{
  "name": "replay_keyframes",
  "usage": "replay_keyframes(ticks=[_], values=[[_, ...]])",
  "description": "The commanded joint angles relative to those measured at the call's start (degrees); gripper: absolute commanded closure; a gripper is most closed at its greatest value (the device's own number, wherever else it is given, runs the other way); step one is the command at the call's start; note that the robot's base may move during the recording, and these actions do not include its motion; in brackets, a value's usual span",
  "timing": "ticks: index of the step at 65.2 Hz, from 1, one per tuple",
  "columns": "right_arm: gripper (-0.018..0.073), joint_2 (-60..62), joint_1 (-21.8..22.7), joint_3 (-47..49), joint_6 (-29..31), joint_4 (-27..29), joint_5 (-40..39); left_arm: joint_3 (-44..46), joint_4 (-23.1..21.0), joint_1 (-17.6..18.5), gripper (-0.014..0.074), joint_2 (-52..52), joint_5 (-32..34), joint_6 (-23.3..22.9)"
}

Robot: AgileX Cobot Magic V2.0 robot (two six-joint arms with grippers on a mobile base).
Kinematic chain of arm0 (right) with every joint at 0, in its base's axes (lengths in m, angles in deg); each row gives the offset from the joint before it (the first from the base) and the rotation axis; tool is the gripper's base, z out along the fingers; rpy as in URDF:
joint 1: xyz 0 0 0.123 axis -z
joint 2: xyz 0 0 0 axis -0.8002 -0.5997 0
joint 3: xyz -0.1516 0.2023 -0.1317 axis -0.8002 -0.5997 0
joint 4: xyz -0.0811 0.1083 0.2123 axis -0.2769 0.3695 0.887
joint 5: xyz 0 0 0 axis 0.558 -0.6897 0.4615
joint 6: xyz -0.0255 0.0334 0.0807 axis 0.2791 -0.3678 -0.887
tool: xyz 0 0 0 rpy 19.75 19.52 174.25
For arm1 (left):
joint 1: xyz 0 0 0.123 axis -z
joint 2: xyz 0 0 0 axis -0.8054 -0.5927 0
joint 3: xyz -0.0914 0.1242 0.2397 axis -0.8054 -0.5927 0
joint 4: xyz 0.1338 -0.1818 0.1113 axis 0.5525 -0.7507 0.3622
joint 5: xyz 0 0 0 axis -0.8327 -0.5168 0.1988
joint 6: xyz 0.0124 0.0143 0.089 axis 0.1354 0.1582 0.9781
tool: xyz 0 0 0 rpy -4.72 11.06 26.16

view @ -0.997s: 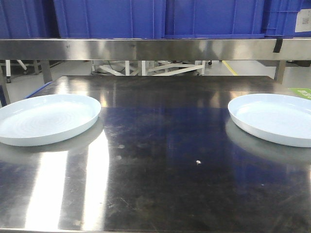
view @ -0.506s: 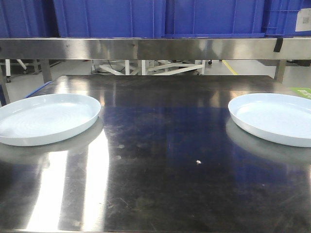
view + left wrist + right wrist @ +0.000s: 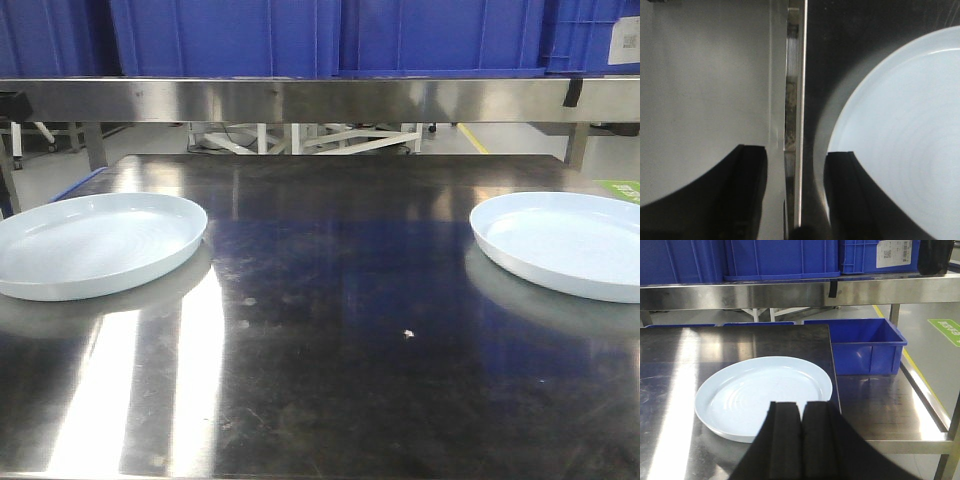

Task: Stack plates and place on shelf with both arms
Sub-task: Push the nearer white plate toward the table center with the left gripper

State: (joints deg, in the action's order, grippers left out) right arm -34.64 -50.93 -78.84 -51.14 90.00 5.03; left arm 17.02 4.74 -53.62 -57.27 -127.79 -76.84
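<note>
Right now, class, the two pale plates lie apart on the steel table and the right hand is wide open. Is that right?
Not quite. The right hand is shut, its fingers pressed together, as the right wrist view shows. The left plate and right plate do lie apart on the steel table.

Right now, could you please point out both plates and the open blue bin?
left plate (image 3: 95,245), front view, ringed centre.
right plate (image 3: 565,245), front view, inner floor.
open blue bin (image 3: 867,359), right wrist view, front wall.
</note>
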Motion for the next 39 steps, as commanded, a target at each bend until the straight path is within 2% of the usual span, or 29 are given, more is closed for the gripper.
replay_keyframes(ticks=[1, 28, 39], values=[[0.0506, 1.07, 0.16, -0.05, 0.09, -0.62, -5.19, 2.46, -0.7, 1.04, 0.0223, 1.37, -1.08, -0.4], [0.0506, 1.07, 0.16, -0.05, 0.09, -0.62, -5.19, 2.46, -0.6, 2.93, 0.0226, -1.27, -2.48, -0.4], [0.0506, 1.07, 0.16, -0.05, 0.09, -0.62, -5.19, 2.46, -0.47, 2.93, 0.0276, -1.61, -2.74, -0.4]])
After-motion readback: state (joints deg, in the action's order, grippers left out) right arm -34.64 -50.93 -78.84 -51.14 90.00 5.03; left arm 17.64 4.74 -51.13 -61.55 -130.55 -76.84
